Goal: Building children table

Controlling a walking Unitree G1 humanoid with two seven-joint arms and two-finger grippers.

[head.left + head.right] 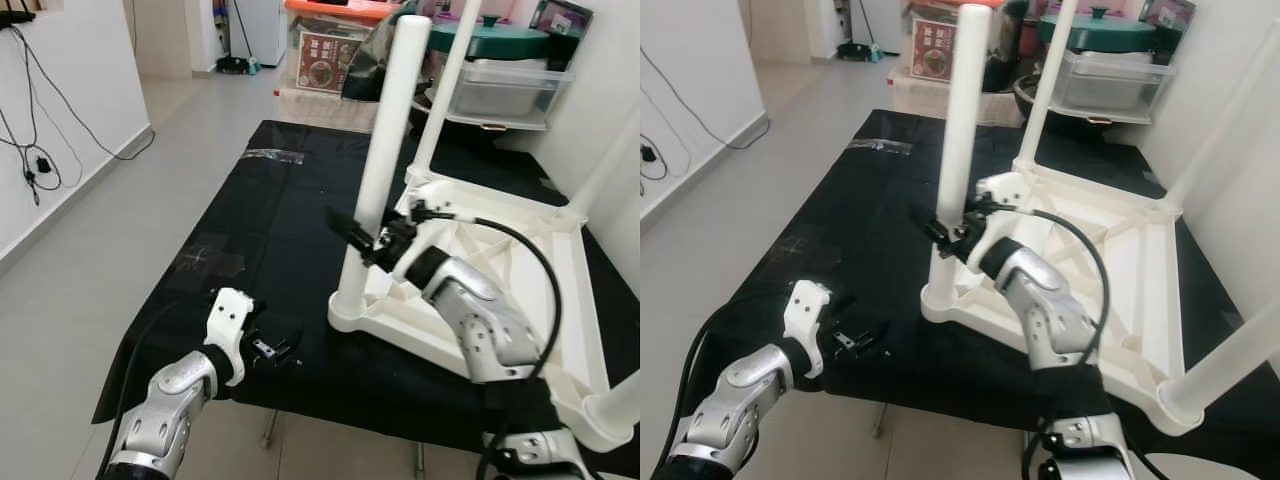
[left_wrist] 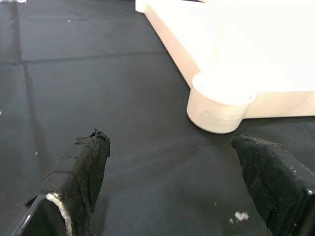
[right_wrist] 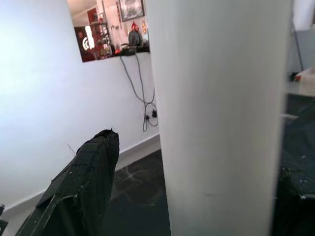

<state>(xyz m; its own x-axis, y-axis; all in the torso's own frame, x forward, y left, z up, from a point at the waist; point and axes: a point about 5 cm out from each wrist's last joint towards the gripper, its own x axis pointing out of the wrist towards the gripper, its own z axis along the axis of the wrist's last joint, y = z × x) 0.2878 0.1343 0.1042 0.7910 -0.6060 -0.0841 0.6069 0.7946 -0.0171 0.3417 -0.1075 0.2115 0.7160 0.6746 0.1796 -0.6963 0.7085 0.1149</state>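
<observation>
A white children's table [image 1: 520, 270] lies upside down on a black cloth [image 1: 250, 220], its legs pointing up. My right gripper [image 1: 365, 240] is at the lower part of the nearest left leg [image 1: 390, 140]. In the right wrist view it is open, the leg [image 3: 221, 123] stands between the fingers, and a gap shows beside one finger [image 3: 88, 167]. My left gripper [image 1: 270, 350] rests low over the cloth near the front edge. It is open and empty, pointing at the table's rounded corner [image 2: 216, 105].
Three more white legs stand up at the back [image 1: 445, 80], the right [image 1: 610, 160] and the near right [image 1: 620, 400]. A strip of clear tape is stuck on the far cloth. Storage boxes [image 1: 500, 90] stand behind. Cables [image 1: 35, 160] hang on the left wall.
</observation>
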